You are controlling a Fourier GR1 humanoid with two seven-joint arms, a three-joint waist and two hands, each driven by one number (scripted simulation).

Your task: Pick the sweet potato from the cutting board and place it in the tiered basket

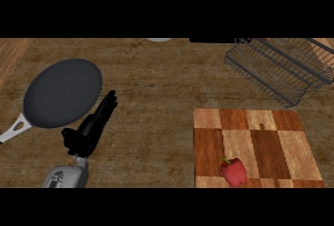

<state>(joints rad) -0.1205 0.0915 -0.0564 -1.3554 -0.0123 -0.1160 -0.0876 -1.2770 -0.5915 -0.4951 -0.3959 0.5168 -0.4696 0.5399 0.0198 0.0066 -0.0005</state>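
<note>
Red vegetable (pixel 233 172) on board (pixel 261 132)

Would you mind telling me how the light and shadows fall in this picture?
Head view: soft, even light; no glare on the dark pan; the wire basket and left robot hand cast only faint shadows; the red vegetable on the cutting board looks bright.

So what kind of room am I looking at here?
Most likely a kitchen counter. A dark frying pan lies at the left, a wooden cutting board with a red pepper on it at the right, and a wire basket stands behind the board.
</note>
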